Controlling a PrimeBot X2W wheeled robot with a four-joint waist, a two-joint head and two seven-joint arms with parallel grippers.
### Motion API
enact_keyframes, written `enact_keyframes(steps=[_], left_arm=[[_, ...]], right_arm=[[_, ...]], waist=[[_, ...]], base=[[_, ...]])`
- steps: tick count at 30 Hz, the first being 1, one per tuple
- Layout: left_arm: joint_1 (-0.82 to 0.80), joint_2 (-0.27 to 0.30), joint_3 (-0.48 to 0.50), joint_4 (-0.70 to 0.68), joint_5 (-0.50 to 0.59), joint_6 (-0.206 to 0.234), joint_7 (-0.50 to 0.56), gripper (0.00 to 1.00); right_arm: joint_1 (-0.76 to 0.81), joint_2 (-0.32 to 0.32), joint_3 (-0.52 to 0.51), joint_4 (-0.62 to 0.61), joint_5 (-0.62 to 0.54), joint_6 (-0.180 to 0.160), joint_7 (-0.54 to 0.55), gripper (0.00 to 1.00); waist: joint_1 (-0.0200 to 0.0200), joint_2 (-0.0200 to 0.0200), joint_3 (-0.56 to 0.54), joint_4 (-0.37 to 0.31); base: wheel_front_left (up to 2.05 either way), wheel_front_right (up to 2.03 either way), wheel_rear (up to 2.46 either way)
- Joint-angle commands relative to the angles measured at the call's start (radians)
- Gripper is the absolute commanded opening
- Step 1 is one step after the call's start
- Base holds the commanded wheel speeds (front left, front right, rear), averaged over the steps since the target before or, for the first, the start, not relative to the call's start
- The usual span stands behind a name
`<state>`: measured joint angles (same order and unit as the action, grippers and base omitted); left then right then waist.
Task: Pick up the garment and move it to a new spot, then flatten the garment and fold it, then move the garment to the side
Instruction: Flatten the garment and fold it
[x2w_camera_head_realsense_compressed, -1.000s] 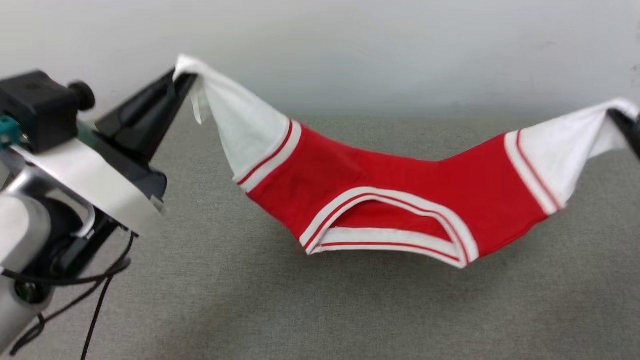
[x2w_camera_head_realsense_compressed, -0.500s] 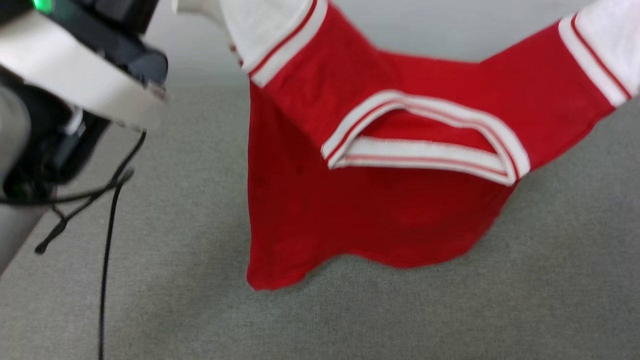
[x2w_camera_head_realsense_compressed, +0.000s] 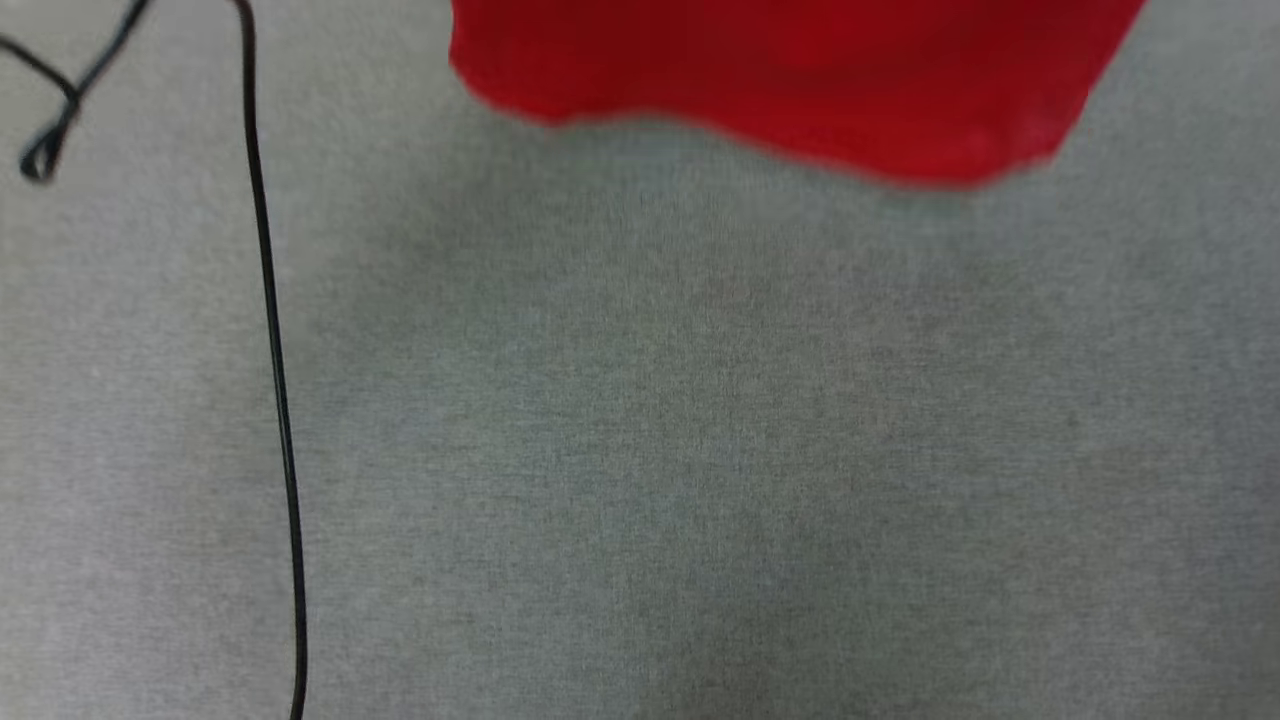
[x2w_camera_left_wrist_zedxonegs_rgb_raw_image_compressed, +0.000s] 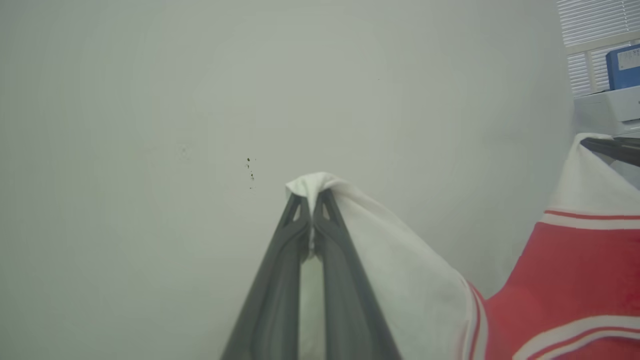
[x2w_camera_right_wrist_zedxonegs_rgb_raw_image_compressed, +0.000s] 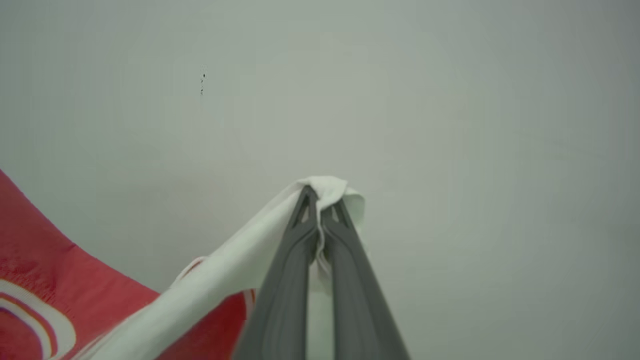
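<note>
My left fingers (x2w_camera_left_wrist_zedxonegs_rgb_raw_image_compressed: 280, 280) are clamped on one white sleeve tip, my right fingers (x2w_camera_right_wrist_zedxonegs_rgb_raw_image_compressed: 290, 280) on the other. The garment (x2w_camera_left_wrist_zedxonegs_rgb_raw_image_compressed: 575, 270) sags between them before a pale wall (x2w_camera_left_wrist_zedxonegs_rgb_raw_image_compressed: 150, 100), its red hem above the grey desk (x2w_camera_head_realsense_compressed: 640, 450).

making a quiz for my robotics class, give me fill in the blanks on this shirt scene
The left hand is shut on a ___ sleeve of the red soft shirt with striped trim.
The right hand pinches the shirt's other ___.
A thin ___ cable runs over the grey fabric surface.
Missing: white; sleeve; black
</note>
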<state>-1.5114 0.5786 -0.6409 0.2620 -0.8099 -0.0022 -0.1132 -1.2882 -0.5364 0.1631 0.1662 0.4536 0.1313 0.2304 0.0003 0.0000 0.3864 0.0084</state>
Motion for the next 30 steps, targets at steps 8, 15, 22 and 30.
enact_keyframes(steps=[8,15,22,30], left_arm=[[-0.235,-0.07,0.013,0.236,0.065,-0.032,-0.077,0.0],[-0.31,-0.09,0.038,0.372,0.07,-0.06,-0.13,0.0],[-0.249,-0.109,0.039,0.428,0.072,-0.09,-0.148,0.0],[-0.015,-0.128,0.132,0.34,0.113,-0.088,-0.152,0.0]], right_arm=[[-0.285,0.051,0.034,0.243,-0.076,-0.001,-0.116,0.0],[-0.403,0.111,0.064,0.437,-0.098,-0.001,-0.205,0.0],[-0.371,0.133,0.15,0.532,-0.085,-0.001,-0.282,0.0],[-0.205,0.18,0.231,0.597,-0.023,-0.001,-0.409,0.0]], waist=[[-0.0003,0.0,0.153,-0.011],[-0.0003,0.0,0.202,-0.034],[-0.0003,0.0,0.207,-0.037],[-0.0003,0.0,0.152,-0.033]], base=[[0.0,0.0,0.0],[0.0,0.0,0.0],[0.0,0.0,0.0],[0.0,0.0,0.0]])
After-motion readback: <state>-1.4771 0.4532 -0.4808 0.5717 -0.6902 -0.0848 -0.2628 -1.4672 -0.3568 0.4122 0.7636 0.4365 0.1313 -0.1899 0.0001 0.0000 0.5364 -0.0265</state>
